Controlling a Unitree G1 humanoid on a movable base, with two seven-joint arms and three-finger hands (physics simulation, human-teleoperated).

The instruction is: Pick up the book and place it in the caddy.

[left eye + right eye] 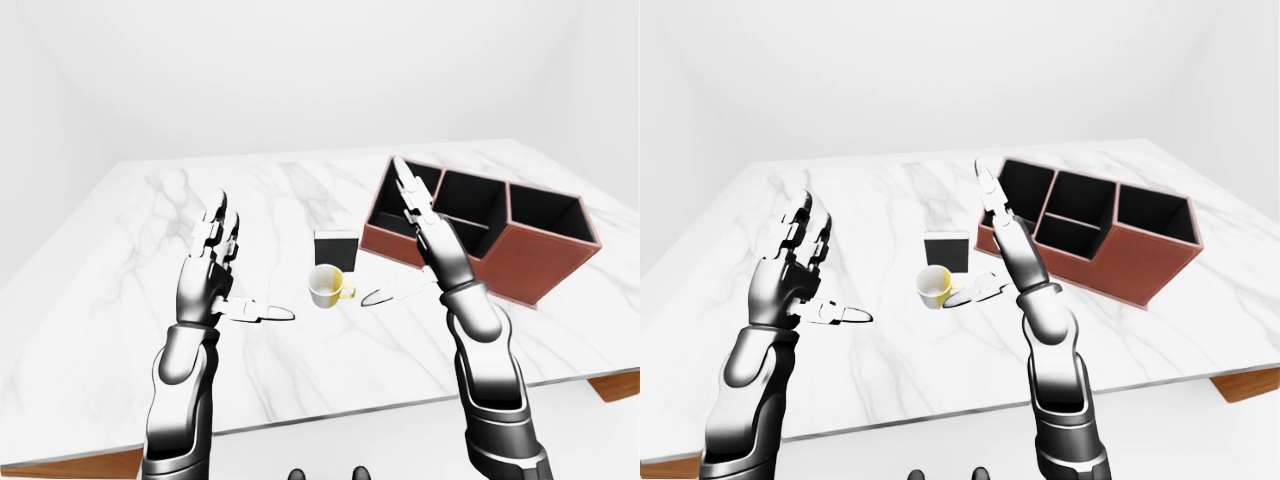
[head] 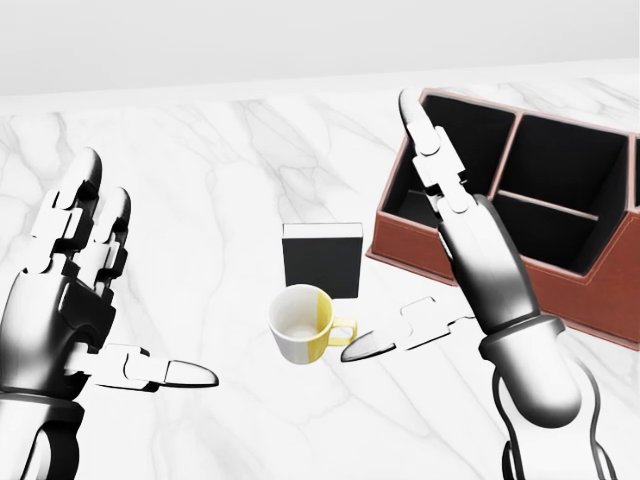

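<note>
A small black book (image 2: 321, 260) with a white top edge stands upright on the marble table (image 1: 120, 300), just beyond a white and yellow mug (image 2: 302, 325). The brown caddy (image 2: 560, 270) with black compartments sits to the book's right. My left hand (image 2: 120, 290) is open, fingers spread, raised well left of the book. My right hand (image 2: 410, 250) is open, fingers pointing up in front of the caddy's left end, thumb (image 2: 400, 335) reaching toward the mug. Neither hand holds anything.
The mug stands directly below the book in the head view, between my two hands. The table's near edge (image 1: 330, 415) and wooden corners show at the bottom of the left-eye view. White walls surround the table.
</note>
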